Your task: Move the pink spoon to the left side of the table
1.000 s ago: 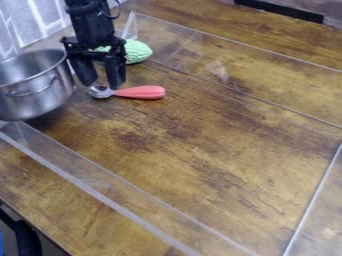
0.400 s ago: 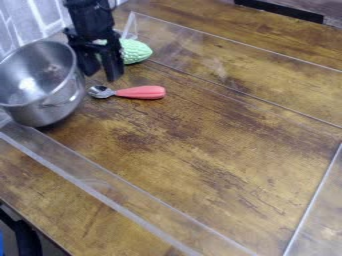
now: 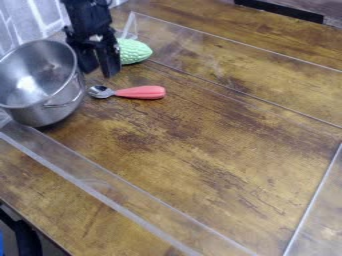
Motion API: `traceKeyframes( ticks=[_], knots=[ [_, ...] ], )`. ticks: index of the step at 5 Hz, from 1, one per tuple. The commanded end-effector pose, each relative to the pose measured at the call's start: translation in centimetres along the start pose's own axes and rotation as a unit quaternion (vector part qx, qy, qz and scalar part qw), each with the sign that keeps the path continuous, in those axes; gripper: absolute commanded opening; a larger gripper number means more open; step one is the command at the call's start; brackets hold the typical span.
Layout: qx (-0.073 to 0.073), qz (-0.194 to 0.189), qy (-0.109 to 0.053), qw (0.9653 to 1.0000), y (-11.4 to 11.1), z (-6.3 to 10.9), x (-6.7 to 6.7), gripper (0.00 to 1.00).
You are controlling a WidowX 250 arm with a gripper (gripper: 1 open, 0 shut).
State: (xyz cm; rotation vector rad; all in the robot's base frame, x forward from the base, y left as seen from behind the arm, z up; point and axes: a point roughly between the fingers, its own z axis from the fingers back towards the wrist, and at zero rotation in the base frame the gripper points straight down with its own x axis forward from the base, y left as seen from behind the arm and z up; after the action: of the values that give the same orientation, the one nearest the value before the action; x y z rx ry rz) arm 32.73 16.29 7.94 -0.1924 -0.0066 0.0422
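Note:
The pink spoon (image 3: 131, 92) lies flat on the table (image 3: 214, 140), its silver bowl pointing left toward a steel pot and its pinkish-red handle pointing right. My black gripper (image 3: 96, 70) hangs fingers-down just behind the spoon's bowl, close to the pot's right rim. Its fingers look slightly apart and hold nothing. The spoon is not in contact with the fingers.
A steel pot (image 3: 38, 84) stands at the left edge, right beside the gripper. A green knobbly toy gourd (image 3: 134, 50) lies behind the gripper. A clear plastic raised edge (image 3: 120, 190) runs diagonally across the front of the table.
The gripper has risen slightly and its fingers look closer together. The pot now sits a little further right and shows more of its inside. The spoon has not moved.

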Motion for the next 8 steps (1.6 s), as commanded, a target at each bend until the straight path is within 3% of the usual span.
traceKeyframes(
  ticks=[1, 2, 3, 4, 6, 7, 8],
  knots=[
    [0.009, -0.020, -0.052, 0.9984, 0.6, 5.5, -0.2, 1.00],
    [0.001, -0.043, -0.052, 0.9977, 0.4, 6.3, -0.4, 0.00],
    [-0.004, -0.059, -0.055, 0.9967, -0.9, 7.1, -0.5, 0.00],
    [-0.003, -0.077, -0.057, 0.9954, -2.3, 8.0, -0.7, 1.00],
    [-0.006, -0.061, -0.052, 0.9968, -3.4, 6.5, -1.5, 1.00],
    [-0.004, -0.095, -0.044, 0.9945, -3.5, 7.7, -0.8, 1.00],
    [-0.003, -0.129, -0.036, 0.9910, -3.3, 7.8, -0.1, 1.00]
  ],
)
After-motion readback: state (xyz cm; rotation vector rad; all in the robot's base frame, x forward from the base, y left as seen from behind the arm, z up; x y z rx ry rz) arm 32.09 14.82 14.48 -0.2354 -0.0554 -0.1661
